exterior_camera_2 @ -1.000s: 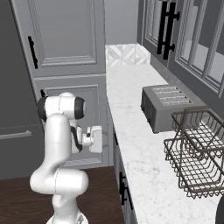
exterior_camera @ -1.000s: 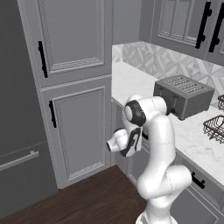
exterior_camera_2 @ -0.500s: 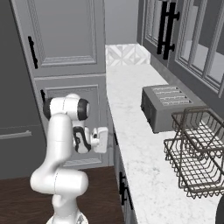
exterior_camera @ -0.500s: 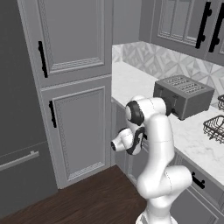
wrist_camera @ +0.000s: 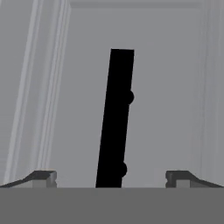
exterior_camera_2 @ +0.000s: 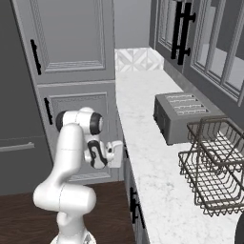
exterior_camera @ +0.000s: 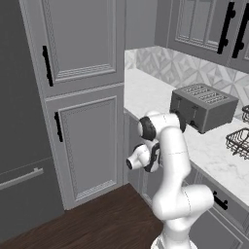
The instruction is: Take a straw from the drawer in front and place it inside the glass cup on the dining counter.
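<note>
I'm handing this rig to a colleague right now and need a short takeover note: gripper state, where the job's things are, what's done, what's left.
Gripper: open, holding nothing, its jaws set either side of the black bar handle on a framed grey front panel.
Drawer: shut, going by the flat panel close ahead in the hand view; this is taken to be the drawer front under the marble worktop that carries the toaster.
Done: the approach to the handle.
Left: close on the handle, pull the drawer open, take the straw, carry it to the glass cup on the dining counter and put it in.
</note>
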Robot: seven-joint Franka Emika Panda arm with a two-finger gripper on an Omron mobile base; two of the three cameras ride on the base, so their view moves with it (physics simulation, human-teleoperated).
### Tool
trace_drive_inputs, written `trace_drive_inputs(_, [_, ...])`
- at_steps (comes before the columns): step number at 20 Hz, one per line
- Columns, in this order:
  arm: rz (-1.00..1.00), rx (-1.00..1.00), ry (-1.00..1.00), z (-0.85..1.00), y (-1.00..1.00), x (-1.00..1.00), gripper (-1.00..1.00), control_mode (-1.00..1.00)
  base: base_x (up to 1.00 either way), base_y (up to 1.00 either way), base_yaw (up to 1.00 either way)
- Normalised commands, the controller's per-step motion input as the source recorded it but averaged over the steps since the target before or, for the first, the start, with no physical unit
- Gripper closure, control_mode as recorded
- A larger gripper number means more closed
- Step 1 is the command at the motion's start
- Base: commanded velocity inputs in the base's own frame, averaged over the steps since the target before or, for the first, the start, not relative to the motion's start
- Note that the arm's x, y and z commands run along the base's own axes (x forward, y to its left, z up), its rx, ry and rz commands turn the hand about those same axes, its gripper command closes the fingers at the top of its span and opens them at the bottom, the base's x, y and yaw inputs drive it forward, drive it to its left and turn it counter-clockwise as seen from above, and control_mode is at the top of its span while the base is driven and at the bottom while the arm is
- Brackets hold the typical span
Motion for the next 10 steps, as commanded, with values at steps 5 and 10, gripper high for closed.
trace_drive_inputs(5, [0.05,0.0,0.0,-0.32,-0.03,0.59,-1.0,-1.0,0.0,0.0,0.0])
trace_drive_inputs(10, [0.03,0.0,0.0,-0.23,0.0,0.4,1.0,-1.0,0.0,0.0,0.0])
